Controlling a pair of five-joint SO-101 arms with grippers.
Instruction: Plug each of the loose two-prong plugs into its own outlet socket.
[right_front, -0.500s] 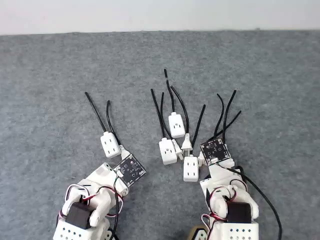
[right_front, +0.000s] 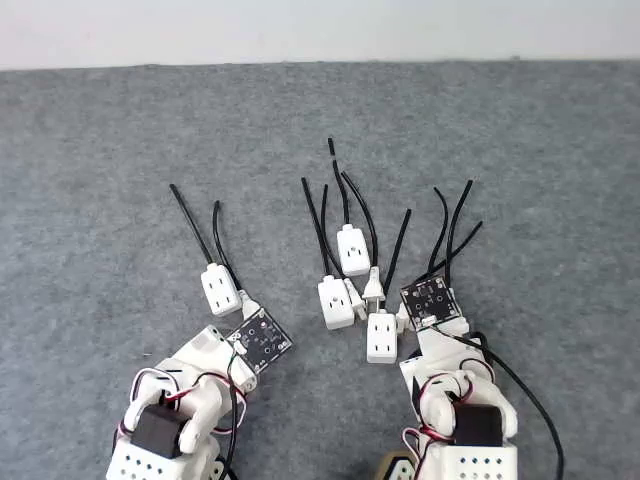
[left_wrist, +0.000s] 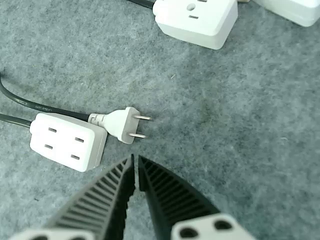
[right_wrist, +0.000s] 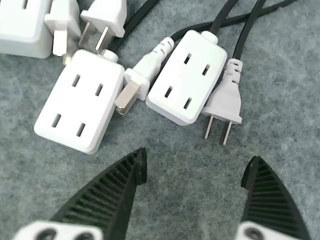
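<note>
In the left wrist view my left gripper (left_wrist: 135, 161) is shut and empty, its tips just short of a loose white two-prong plug (left_wrist: 119, 125). That plug lies beside a white outlet socket (left_wrist: 67, 141), prongs pointing away from it. My right gripper (right_wrist: 199, 165) is open above the carpet. Ahead of it lie two white sockets (right_wrist: 80, 112) (right_wrist: 187, 82). One loose plug (right_wrist: 225, 102) lies against the nearer socket's side, and another plug (right_wrist: 137, 82) lies between the two sockets. In the high view several sockets and plugs cluster at the middle (right_front: 353, 290), with one socket (right_front: 220, 290) apart on the left.
Grey carpet (right_front: 120, 150) covers the table. Black cords (right_front: 345, 195) trail from the sockets and plugs toward the far side. A white wall (right_front: 300, 30) borders the back edge. Both arm bases (right_front: 165, 430) (right_front: 465, 430) stand at the near edge.
</note>
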